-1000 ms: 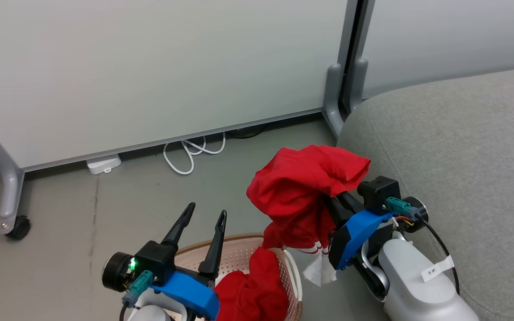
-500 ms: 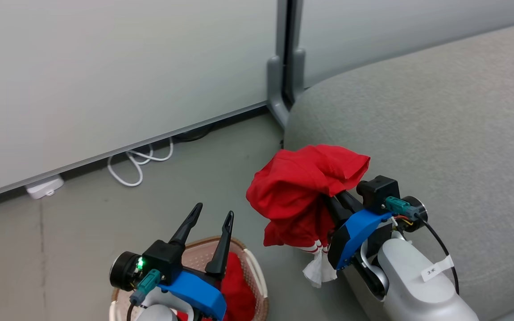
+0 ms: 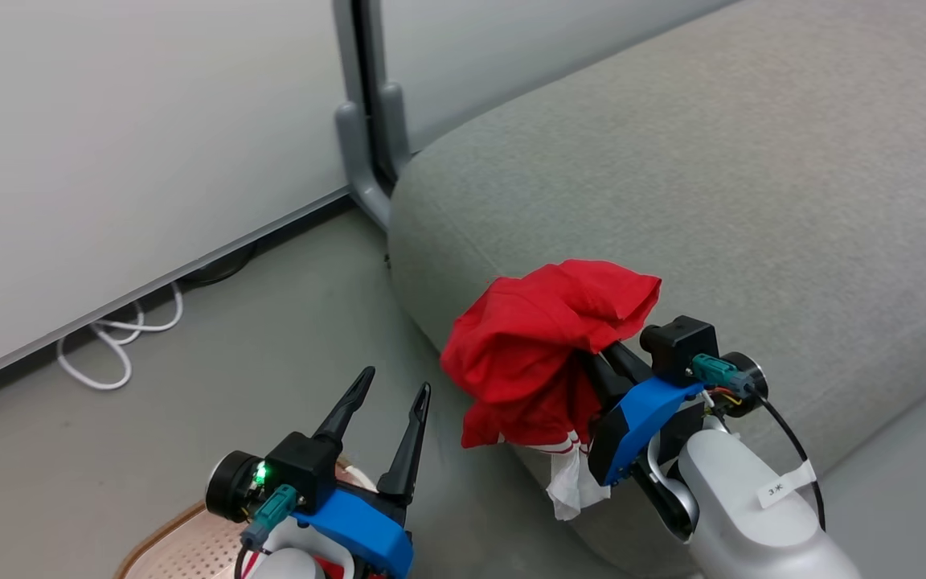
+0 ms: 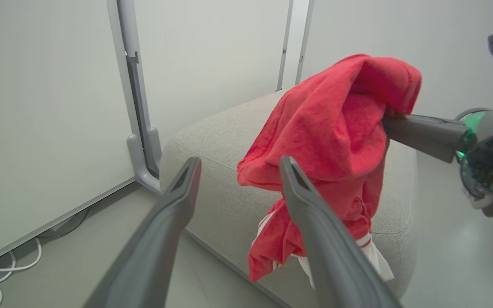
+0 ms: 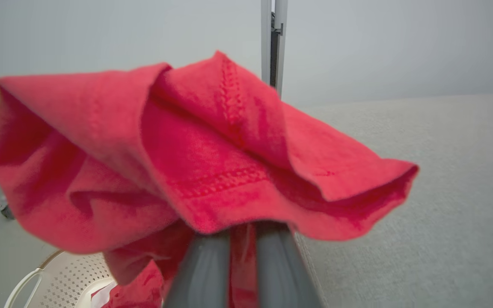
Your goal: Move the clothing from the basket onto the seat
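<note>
A bright red garment (image 3: 547, 346) with white striped trim hangs bunched over my right gripper (image 3: 601, 363), which is shut on it. The cloth covers the fingertips. It is held in the air just over the front edge of the light grey seat (image 3: 712, 201). In the right wrist view the garment (image 5: 212, 145) drapes over both shut fingers (image 5: 203, 265). My left gripper (image 3: 395, 384) stands open with nothing between its fingers, above the basket (image 3: 178, 543) at the lower left. The left wrist view has the garment (image 4: 336, 128) beyond the open fingers (image 4: 178, 201).
A grey partition wall with a metal post (image 3: 366, 104) stands behind the seat's left end. White cable loops (image 3: 121, 338) lie on the floor along the wall's foot. Grey floor lies between basket and seat. The basket's perforated wall (image 5: 58, 278) sits below the held cloth.
The head camera has swung right: the seat takes up more of the picture and the basket has slid to the lower left corner. Both grippers have moved sideways and turned, the right still shut on the garment.
</note>
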Controlling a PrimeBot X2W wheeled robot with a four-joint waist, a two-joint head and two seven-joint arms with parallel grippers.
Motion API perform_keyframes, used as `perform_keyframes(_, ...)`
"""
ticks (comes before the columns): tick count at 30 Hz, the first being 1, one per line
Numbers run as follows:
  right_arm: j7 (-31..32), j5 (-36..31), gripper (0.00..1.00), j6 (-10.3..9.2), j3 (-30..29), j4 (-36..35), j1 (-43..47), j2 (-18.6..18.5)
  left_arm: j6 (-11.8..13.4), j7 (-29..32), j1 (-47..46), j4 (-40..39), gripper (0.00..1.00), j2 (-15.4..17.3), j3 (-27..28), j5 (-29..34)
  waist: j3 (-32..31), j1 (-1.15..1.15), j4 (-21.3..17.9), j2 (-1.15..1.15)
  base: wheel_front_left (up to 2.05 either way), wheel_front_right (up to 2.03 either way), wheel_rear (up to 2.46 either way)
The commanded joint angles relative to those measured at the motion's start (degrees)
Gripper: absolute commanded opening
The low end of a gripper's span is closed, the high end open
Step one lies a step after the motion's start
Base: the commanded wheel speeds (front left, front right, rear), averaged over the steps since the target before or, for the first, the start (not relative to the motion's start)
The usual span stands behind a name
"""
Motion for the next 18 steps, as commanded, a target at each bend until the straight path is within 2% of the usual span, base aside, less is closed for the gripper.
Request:
perform_keyframes(1, -0.3, 0.3, 0.0, 0.01, 0.0, -0.4, 0.0, -0.1, -0.1, -0.3, -0.6, 0.0, 1.0, 0.4, 0.1, -0.2, 0.2, 0.0, -2.6, 0.0, 0.0, 0.0, 0.0)
perform_keyframes(6, -0.3, 0.3, 0.0, 0.01, 0.0, -0.6, 0.7, -0.1, -0.1, -0.3, -0.9, -0.2, 1.0, 0.4, -0.5, -0.4, 0.2, 0.0, -5.4, 0.0, 0.0, 0.0, 0.0)
perform_keyframes(18, -0.3, -2.1, 0.0, 0.01, -3.6, -2.2, 2.2, 0.0, -0.1, -0.3, -3.3, 1.0, 1.0, 1.0, -3.6, -1.5, 1.2, 0.0, -6.1, 0.0, 0.0, 0.0, 0.0)
